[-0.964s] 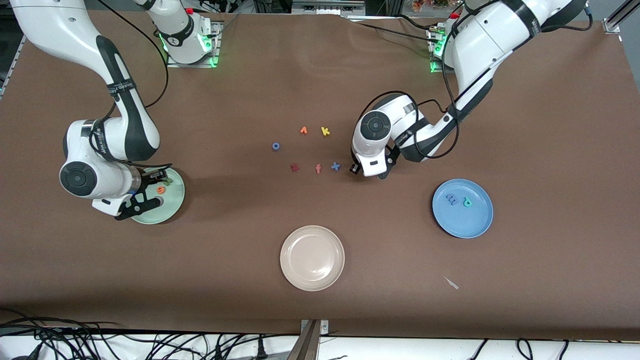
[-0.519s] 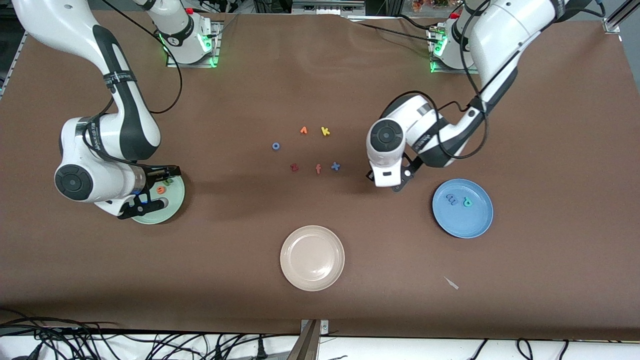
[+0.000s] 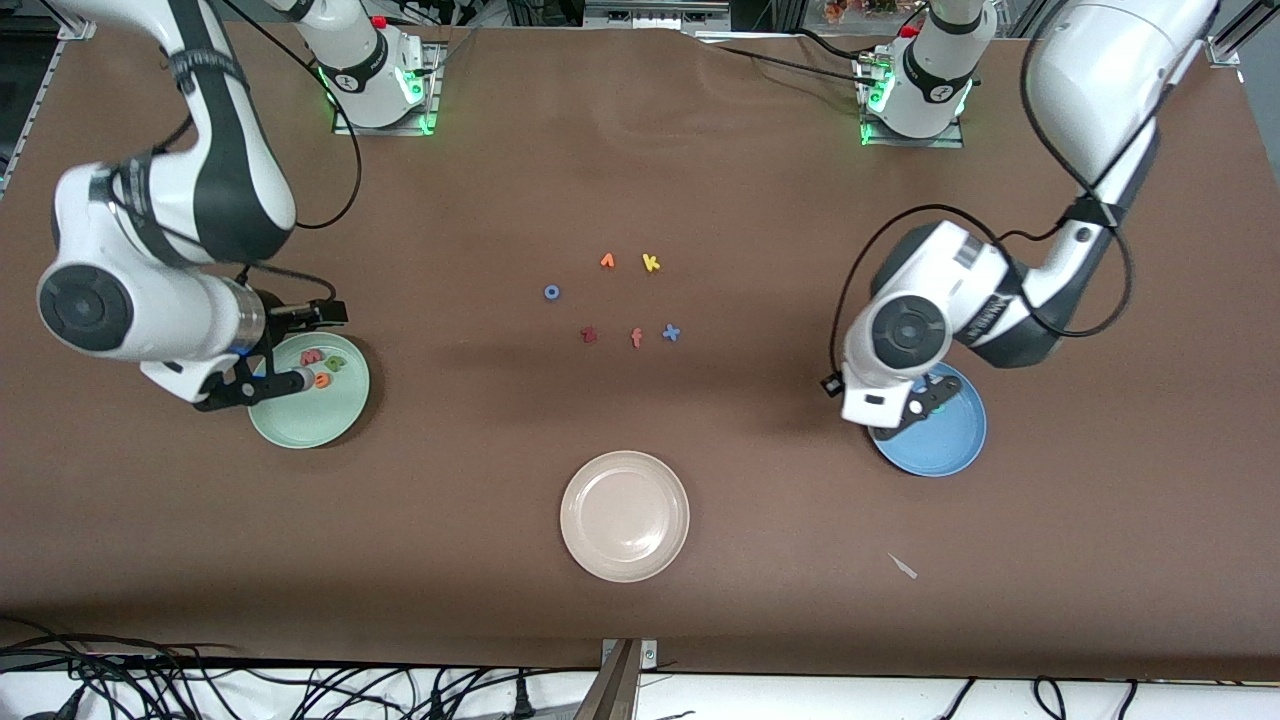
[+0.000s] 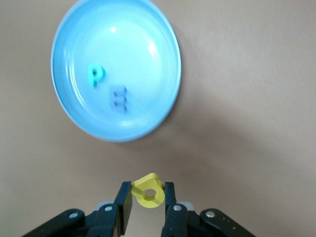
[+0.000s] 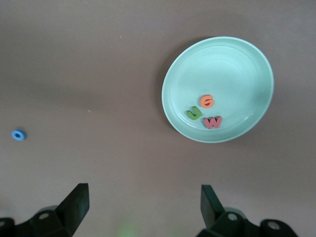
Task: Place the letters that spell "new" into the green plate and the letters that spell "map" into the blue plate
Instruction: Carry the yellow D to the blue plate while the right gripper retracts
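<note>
Brown worktop is carrying the green plate (image 5: 217,89) near the right arm's end, already holding n (image 5: 194,114), e (image 5: 208,101) and w (image 5: 213,122), with the right gripper (image 5: 143,207) hanging spread and empty over it. Over the blue plate's (image 4: 74,118) rim, where m (image 4: 119,98) and p (image 4: 96,75) are lying, the left gripper (image 4: 148,197) is pinching the yellow a (image 4: 149,190). Letting go this close to the rim, the light foam is risking a bounce onto the table, or clinging to a finger

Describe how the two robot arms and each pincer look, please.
Both arms have glossy white shells with black joint bands, round dark joint caps and loose black cables. The left pincer and right pincer have black fingers with silver screws. Green lights glow at both bases.
</note>
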You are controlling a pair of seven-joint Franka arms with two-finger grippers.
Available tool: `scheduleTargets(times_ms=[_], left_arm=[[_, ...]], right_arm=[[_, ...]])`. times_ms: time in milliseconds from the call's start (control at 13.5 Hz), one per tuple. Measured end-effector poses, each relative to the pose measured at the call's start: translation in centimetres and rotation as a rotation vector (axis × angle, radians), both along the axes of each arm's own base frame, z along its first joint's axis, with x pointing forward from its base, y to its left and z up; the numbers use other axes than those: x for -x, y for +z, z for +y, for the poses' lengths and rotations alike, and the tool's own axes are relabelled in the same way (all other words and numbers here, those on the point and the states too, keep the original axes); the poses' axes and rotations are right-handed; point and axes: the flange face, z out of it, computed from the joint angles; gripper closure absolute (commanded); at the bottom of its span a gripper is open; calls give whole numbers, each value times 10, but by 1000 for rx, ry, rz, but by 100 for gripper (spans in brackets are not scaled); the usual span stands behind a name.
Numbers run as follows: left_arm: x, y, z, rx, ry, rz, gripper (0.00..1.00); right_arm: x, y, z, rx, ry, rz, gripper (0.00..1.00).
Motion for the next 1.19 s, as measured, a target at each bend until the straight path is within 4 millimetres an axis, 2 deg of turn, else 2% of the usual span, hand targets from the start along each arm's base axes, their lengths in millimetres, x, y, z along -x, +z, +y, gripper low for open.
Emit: scheduleTargets(times_ms=[148, 297, 371, 519, 593, 668, 742, 890, 1187], left_arm=[[-19, 5, 48, 34, -76, 5, 84], [-37, -1, 94, 63, -143, -24, 84], [-45, -10, 112, 74, -171, -45, 85], [-56, -46, 140, 96, -207, -74, 86], [-58, -69, 148, 112, -209, -84, 77], [-59, -91, 153, 130, -209, -87, 34], [-59, -106, 153, 143, -207, -84, 0], [-58, -111, 150, 151, -208, -82, 0], [-63, -84, 137, 153, -224, -94, 0]], right_arm=[[15, 45, 0, -2, -16, -83, 0], [34, 103, -7, -10, -25, -178, 0], [45, 128, -13, -13, -33, -219, 0], [61, 161, -28, -16, -60, -277, 0], [64, 169, -41, -15, -82, -289, 0], [64, 169, -54, -12, -106, -289, 0], [63, 166, -67, -8, -128, -282, 0], [62, 162, -82, -4, -155, -274, 0], [66, 173, -93, 0, -175, -258, 0]])
